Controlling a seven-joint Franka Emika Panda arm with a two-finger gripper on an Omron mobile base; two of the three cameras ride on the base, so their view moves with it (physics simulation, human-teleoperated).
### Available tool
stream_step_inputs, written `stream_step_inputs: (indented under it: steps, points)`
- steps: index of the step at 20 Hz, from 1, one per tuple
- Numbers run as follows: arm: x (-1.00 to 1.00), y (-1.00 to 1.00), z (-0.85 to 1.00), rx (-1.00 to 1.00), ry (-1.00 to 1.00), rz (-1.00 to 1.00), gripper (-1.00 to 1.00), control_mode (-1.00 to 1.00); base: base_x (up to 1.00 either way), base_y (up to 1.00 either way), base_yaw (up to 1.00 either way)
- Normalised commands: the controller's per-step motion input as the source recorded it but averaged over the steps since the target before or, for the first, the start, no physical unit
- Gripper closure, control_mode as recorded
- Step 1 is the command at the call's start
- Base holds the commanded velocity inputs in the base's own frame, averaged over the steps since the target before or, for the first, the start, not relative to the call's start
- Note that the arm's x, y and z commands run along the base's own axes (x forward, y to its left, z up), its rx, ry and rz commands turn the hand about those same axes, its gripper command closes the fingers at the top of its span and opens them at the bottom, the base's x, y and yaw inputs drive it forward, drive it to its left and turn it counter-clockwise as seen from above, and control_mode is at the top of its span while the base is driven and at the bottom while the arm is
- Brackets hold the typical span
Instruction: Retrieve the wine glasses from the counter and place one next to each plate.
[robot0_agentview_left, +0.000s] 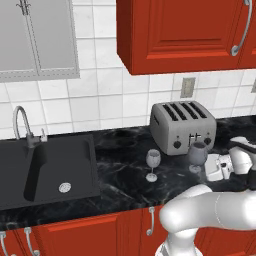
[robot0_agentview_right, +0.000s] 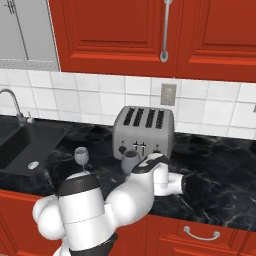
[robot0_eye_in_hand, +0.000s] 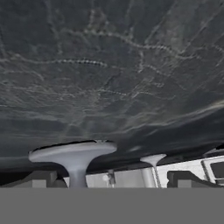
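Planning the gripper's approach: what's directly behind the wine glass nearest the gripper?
The silver toaster stands right behind that wine glass, against the tiled wall. The glass hides part of its front.

Glass foot (robot0_eye_in_hand: 72, 154) on marbled counter (robot0_eye_in_hand: 109, 65)

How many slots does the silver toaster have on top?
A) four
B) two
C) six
A, because the toaster on the black counter shows four long dark slots side by side across its top, seen in both base views.
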Motion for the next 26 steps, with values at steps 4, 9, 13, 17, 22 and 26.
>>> stream_step_inputs:
  steps: [4,9,13,17,22,26]
  points:
    - [0.08,0.00,0.00,0.01,0.00,-0.04,-1.00,-1.00,0.00,0.00,0.00]
    - [0.21,0.00,0.00,0.00,0.00,-0.17,-1.00,-1.00,0.00,0.00,0.00]
    - [0.29,0.01,0.00,0.00,0.05,-0.18,-1.00,-1.00,0.00,0.00,0.00]
    - [0.32,0.13,0.00,0.00,0.05,-0.14,-1.00,-1.00,0.00,0.00,0.00]
    - [0.31,0.15,0.00,0.01,0.03,-0.13,-1.00,-1.00,0.00,0.00,0.00]
    - [0.16,0.11,0.00,0.04,0.00,-0.12,1.00,-1.00,0.00,0.00,0.00]
